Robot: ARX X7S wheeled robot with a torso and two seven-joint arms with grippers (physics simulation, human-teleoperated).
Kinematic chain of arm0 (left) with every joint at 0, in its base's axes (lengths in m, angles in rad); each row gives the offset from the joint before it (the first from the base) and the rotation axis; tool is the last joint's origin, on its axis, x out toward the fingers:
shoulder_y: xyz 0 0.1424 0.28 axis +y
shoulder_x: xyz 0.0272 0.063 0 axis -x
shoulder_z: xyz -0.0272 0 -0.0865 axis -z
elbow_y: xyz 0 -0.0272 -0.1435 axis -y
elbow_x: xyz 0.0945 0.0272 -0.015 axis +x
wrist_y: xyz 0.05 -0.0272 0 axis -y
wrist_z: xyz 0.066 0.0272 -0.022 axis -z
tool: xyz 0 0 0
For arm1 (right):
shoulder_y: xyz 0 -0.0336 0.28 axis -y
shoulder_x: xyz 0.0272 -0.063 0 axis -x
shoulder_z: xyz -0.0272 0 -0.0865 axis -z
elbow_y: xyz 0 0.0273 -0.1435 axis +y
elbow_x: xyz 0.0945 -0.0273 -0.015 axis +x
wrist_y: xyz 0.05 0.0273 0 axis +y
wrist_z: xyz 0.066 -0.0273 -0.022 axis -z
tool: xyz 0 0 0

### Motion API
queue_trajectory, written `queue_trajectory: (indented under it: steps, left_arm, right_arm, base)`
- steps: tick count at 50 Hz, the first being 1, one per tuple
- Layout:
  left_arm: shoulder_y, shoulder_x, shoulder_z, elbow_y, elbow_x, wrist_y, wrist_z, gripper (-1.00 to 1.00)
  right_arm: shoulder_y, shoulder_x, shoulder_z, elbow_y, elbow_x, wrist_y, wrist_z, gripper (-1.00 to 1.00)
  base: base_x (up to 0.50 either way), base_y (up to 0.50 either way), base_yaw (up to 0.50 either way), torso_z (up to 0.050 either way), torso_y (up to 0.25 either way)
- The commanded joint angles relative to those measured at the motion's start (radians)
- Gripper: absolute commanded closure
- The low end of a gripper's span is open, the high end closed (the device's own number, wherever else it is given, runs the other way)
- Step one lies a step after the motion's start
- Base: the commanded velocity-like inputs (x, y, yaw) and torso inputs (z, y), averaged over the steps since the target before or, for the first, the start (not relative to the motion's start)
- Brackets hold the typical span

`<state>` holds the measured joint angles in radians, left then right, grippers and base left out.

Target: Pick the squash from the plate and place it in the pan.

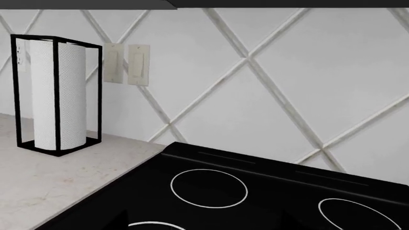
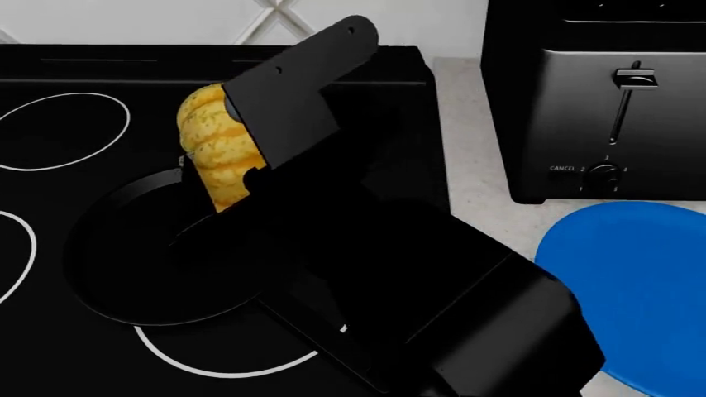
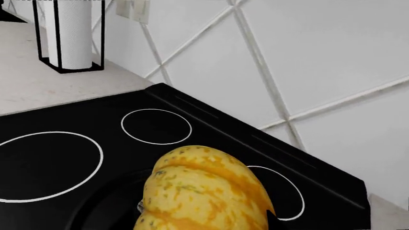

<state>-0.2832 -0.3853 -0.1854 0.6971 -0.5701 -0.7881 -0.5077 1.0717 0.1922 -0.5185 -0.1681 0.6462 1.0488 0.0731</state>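
My right gripper (image 2: 237,141) is shut on the yellow-orange striped squash (image 2: 210,141) and holds it over the far right part of the black pan (image 2: 132,256), which sits on the cooktop. The squash fills the lower middle of the right wrist view (image 3: 204,191). The blue plate (image 2: 629,281) lies empty on the counter to the right of the stove. The pan's handle is hidden under my right arm. My left gripper is out of the head view, and its jaws do not stand out against the black cooktop in the left wrist view.
A black toaster (image 2: 596,99) stands at the back right, behind the plate. White burner rings (image 2: 55,132) mark the cooktop. A paper towel roll in a black frame (image 1: 57,96) and wall switches (image 1: 128,64) are at the far left by the tiled wall.
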Motion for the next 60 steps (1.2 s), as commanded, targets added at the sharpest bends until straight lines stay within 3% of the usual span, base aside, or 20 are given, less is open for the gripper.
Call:
queue_trajectory:
  steps: [1,15,30,31,51,60]
  left_arm:
    - [0.039,0.016,-0.020,0.009,0.007,0.016,-0.026,-1.00]
    - [0.054,0.013,-0.025,-0.004,0.003,0.030,-0.018,-1.00]
    - [0.059,0.009,-0.025,-0.005,-0.005,0.032,-0.019,-1.00]
    - [0.060,0.009,-0.026,-0.005,-0.007,0.031,-0.019,-1.00]
    - [0.043,-0.001,-0.021,-0.016,-0.016,0.027,-0.019,-1.00]
    - [0.037,-0.004,-0.018,-0.016,-0.021,0.025,-0.021,-1.00]
  right_arm:
    - [-0.002,-0.032,-0.107,-0.034,-0.044,-0.024,-0.055,1.00]
    - [-0.007,-0.073,-0.202,0.022,-0.086,-0.098,-0.077,1.00]
    - [-0.011,-0.070,-0.197,0.043,-0.079,-0.111,-0.064,1.00]
    - [-0.012,-0.070,-0.195,0.042,-0.077,-0.110,-0.063,-1.00]
    - [0.010,-0.056,-0.144,-0.023,-0.033,-0.089,-0.028,-1.00]
    - [0.049,-0.023,0.058,-0.231,0.053,-0.030,0.100,-1.00]
  base:
    - [0.00,0.00,0.00,0.000,0.000]
    - [0.00,0.00,0.00,0.001,0.001]
    - [0.00,0.00,0.00,0.000,0.001]
    - [0.00,0.00,0.00,0.000,0.000]
    - [0.00,0.00,0.00,0.000,0.000]
    - [0.00,0.00,0.00,0.000,0.000]
